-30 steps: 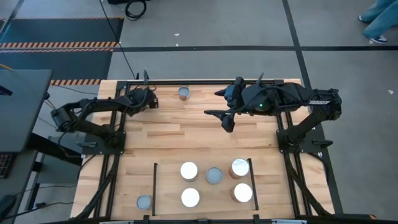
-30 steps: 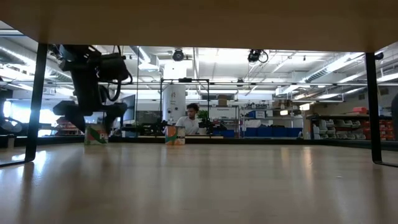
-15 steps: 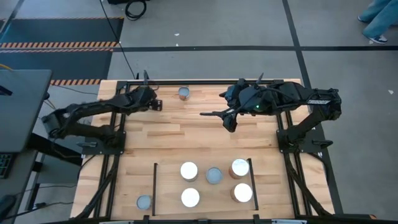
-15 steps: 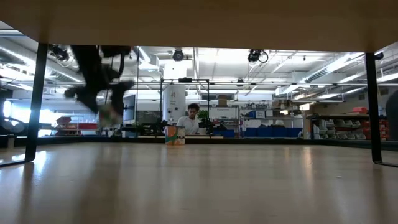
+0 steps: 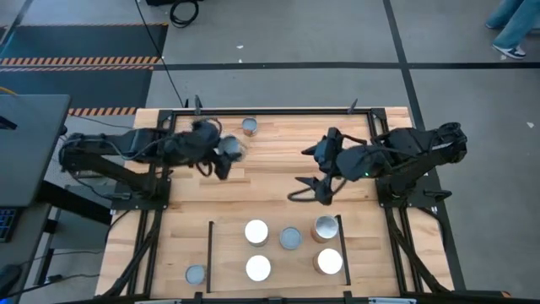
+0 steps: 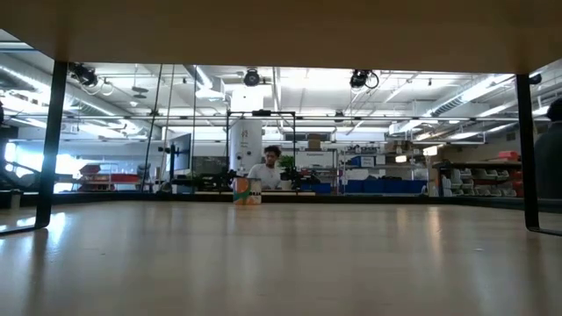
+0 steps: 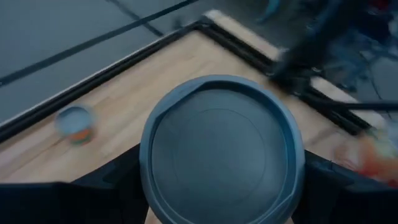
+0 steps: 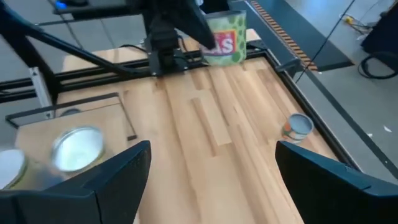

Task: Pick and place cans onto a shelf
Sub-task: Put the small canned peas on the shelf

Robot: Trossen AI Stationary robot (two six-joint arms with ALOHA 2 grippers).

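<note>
My left gripper [image 5: 221, 156] hangs over the far left part of the table, shut on a can [image 7: 221, 155] with a grey-blue top and a green label [image 8: 224, 37]. My right gripper [image 5: 308, 190] stands open over the table's middle right, with nothing between its fingers [image 8: 118, 168]. Another can [image 5: 250, 127] stands on its base at the far edge, also seen as can [image 6: 247, 190]. The shelf [image 5: 226, 249] near the front edge carries several cans, among them a white-topped one [image 5: 256, 231] and a grey-topped one [image 5: 290, 238]. My left gripper pinches the can's side wall [image 7: 149, 186] between its two fingers, one on each opposite side just below the top rim. The fingers come slanting down from the table's left. The can is lifted clear of the table, its top toward the wrist.
One more grey-topped can [image 5: 195, 274] stands outside the shelf's left black rail [image 5: 209, 253], near the front edge. Black frame rails [image 5: 278, 111] run along the table's far edge and sides. Bare wood lies between the shelf and the far can.
My left gripper closed on the can at the far left, lifted it clear of the table and carried it up and toward the table's right, turning as it went. My right gripper has drifted toward the near edge, above the shelf's far side, still open.
</note>
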